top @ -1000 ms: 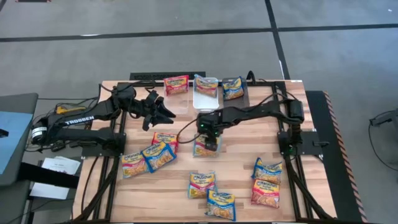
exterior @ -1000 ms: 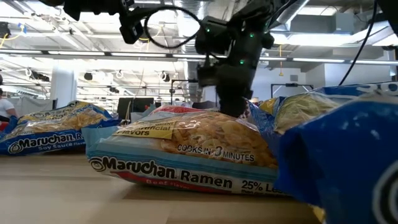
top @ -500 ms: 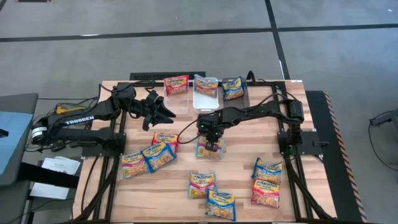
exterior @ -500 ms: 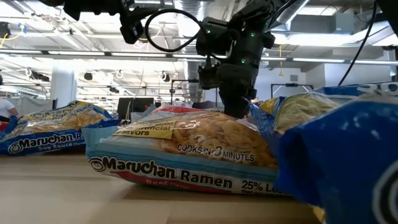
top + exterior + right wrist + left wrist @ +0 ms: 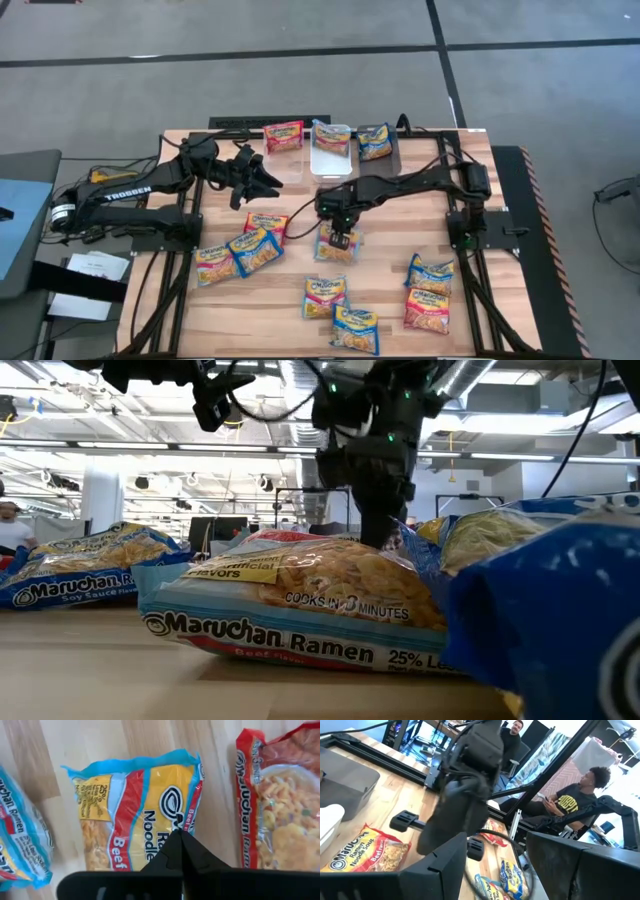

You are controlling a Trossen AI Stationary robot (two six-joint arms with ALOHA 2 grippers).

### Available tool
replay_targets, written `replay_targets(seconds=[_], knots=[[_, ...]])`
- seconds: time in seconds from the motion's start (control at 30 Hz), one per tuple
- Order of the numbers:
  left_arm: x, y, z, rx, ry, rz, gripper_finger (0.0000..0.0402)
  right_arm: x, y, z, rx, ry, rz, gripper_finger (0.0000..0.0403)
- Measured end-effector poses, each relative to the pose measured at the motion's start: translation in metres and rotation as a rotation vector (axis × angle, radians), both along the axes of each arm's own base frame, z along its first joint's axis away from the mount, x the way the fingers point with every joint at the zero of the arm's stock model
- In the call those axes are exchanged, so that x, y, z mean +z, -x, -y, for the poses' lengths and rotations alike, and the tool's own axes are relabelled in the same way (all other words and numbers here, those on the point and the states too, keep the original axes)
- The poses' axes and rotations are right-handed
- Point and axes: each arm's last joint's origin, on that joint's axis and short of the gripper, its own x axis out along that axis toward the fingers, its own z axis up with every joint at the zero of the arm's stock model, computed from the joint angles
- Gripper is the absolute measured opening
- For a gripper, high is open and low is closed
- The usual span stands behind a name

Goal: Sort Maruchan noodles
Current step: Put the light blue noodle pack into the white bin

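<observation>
- The right gripper (image 5: 340,238) hangs over a beef packet (image 5: 137,812) near the table (image 5: 400,310) centre. Its fingers (image 5: 181,852) are pressed together at the tips, with nothing between them.
- In the right wrist view the beef packet lies flat, label up. Its long axis runs along the wood grain, crimped blue edge pointing away from the fingers.
- A red-edged packet (image 5: 277,800) lies just beside it; a blue-edged packet (image 5: 20,840) lies on the other side, cut off by the frame.
- Further packets lie scattered toward the near edge (image 5: 335,310); three sit at the far edge in separate bins, one of them white.
- The left gripper (image 5: 262,178) waits, half open, above the left half.
- In the low view a foreground packet (image 5: 300,610) hides the right gripper's fingertips.
</observation>
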Motion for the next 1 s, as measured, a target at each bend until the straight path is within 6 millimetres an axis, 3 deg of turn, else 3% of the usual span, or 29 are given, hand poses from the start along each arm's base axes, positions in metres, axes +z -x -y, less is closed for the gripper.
replay_targets(seconds=[0.2,0.4,0.7,1.0], knots=[[0.000,0.000,0.000,0.000,0.000,0.000,0.0193,0.018,-0.004,-0.004,-0.029,0.099,-0.016,0.0003],[0.000,0.000,0.000,0.000,0.001,-0.001,0.0193,0.026,-0.002,0.013,-0.085,0.180,-0.054,0.0003],[0.000,0.000,0.000,-0.001,0.001,-0.001,0.0193,0.026,0.001,0.042,-0.131,0.141,-0.058,0.0004],[0.000,0.000,0.000,-0.002,-0.019,0.003,0.0193,0.025,0.005,0.045,-0.125,0.081,-0.086,0.0098]])
